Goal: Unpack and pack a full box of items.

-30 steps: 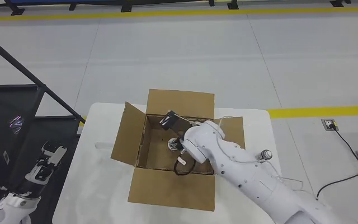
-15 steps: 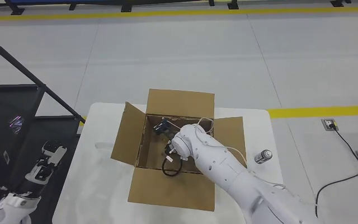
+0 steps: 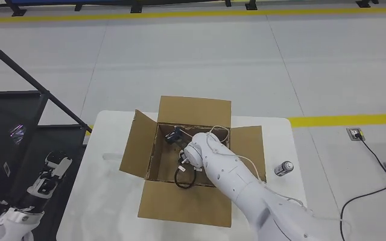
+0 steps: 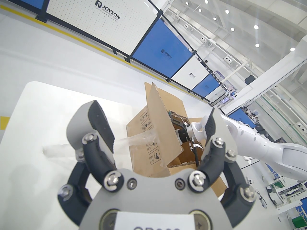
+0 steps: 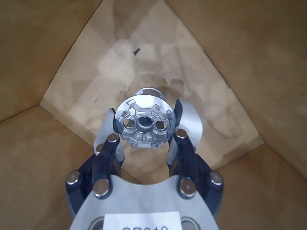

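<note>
- Starting at the left of the top view, you have the white table, which spreads from the lower left to past the centre.
- Your left claw hangs above the table, off to one side of the box. Its fingers are spread wide and nothing sits between them.
- Beyond that claw, in the left wrist view, a clear strip runs from the tabletop toward the box's printed outer wall. You cannot tell whether it touches the cardboard.
- The box stands at the centre of the top view. It is open, with all four flaps folded outward.
- Your right arm comes in from the lower right of the top view and bends down through the opening. Its wrist is inside the box.
- Your right claw points down at the box floor and pinches a metal hub. One finger presses on each side of the hub's rim.
- The hub is inside the box, between the cardboard walls. You cannot tell whether it rests on the floor or hangs just above it.
- A small dark screw lies loose on the box floor, apart from the hub.
- At the right of the top view, a can sits on the table near the right flap, not touching it.
</note>
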`<action>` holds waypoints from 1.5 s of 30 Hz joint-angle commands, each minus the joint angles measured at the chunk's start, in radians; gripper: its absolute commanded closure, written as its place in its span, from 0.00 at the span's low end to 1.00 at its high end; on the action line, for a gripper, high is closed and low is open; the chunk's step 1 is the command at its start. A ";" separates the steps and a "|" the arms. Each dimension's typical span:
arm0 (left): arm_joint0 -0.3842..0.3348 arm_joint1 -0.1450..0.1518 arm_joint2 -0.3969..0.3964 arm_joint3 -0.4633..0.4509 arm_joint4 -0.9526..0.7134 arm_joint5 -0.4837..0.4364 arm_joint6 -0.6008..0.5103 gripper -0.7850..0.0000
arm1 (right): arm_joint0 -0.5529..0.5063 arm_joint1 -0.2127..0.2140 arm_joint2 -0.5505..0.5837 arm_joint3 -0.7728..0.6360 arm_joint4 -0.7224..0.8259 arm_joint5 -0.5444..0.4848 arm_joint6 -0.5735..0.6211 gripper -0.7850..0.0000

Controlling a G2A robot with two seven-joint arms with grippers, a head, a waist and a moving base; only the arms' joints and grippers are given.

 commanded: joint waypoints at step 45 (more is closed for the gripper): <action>0.000 0.000 0.000 0.000 0.000 0.000 0.000 0.00 | -1.310 0.470 1.360 -1.810 -0.365 0.080 0.417 1.00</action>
